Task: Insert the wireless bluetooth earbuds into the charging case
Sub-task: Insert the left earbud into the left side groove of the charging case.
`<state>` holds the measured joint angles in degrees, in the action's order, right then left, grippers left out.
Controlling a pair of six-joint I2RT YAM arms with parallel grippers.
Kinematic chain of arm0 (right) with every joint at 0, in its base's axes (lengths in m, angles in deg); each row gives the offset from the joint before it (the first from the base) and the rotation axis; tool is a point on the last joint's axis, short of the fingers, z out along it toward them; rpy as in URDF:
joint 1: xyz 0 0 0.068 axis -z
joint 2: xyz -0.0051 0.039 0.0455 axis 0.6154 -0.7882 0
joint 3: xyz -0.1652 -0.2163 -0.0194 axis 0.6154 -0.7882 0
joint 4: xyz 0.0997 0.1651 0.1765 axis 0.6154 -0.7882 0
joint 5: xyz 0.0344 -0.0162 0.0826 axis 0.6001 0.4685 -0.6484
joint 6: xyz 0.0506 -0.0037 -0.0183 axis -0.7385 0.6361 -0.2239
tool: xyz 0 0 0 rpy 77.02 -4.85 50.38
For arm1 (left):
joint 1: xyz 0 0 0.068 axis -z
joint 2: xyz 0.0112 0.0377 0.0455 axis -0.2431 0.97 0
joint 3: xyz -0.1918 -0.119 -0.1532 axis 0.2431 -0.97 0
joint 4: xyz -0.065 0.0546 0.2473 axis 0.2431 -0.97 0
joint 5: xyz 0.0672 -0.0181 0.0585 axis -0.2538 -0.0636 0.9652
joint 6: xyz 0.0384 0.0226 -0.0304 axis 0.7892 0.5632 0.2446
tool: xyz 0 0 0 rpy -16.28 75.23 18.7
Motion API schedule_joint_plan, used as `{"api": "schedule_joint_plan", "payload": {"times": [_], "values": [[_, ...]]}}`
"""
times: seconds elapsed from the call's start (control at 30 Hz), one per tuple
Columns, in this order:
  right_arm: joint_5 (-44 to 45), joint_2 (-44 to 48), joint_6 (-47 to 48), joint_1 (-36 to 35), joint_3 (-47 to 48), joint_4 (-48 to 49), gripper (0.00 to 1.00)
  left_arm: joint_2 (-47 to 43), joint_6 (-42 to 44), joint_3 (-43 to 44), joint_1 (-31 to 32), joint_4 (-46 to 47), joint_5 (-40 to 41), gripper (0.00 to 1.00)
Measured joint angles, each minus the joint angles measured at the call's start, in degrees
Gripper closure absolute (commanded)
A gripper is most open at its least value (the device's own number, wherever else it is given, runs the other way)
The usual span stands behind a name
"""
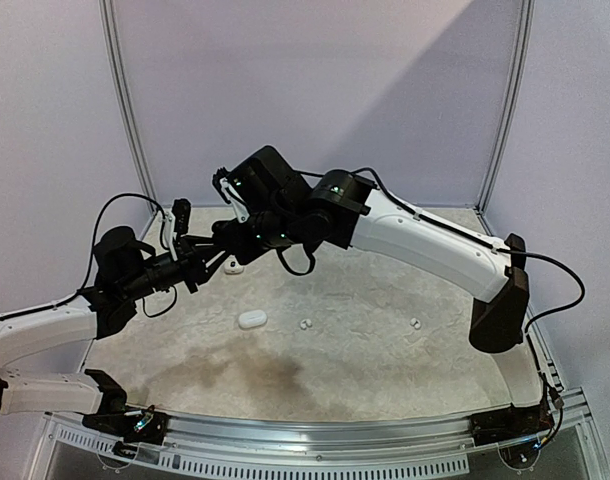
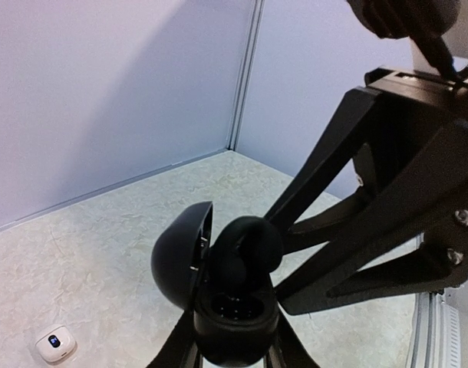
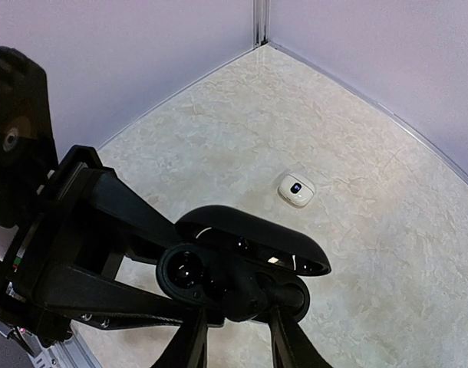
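Well, the surface lies well below both of my arms, and that is the first worry: whatever slips up here drops onto it and may bounce away. My left fingers are clamped on the base of the black charging case, which is held in the air with its lid swung open to one side. My right fingers stand on either side of the black earbud, which sits at the mouth of the case, over one of its wells. I cannot tell whether they pinch it or have slackened.

If the bud is not seated when I let go, it could tip out over the rim. If I press it in crooked, it may jam askew or twist the case in my left grip. Drawing back carelessly, I could knock the lid down on a half-seated bud.

A white case and loose white earbuds lie on the surface, well apart from all this.
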<state>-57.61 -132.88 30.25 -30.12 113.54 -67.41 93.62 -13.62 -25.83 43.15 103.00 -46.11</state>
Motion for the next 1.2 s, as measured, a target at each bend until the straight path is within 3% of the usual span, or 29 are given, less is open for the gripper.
{"api": "schedule_joint_plan", "payload": {"times": [0.13, 0.77, 1.2], "values": [[0.15, 0.00, -0.37, 0.02, 0.00, 0.00, 0.80, 0.00, -0.31, 0.22, 0.00, -0.35, -0.02, 1.00], [-1.03, 0.04, 1.07, 0.28, 0.00, 0.11, 0.76, -0.02, -2.91, 0.83, -0.02, -1.62, 0.00, 1.00], [-2.21, 2.47, 2.40, 0.28, -0.13, 0.11, 0.72, 0.00, -8.74, 0.83, -0.11, 4.61, -1.05, 1.00]]}}
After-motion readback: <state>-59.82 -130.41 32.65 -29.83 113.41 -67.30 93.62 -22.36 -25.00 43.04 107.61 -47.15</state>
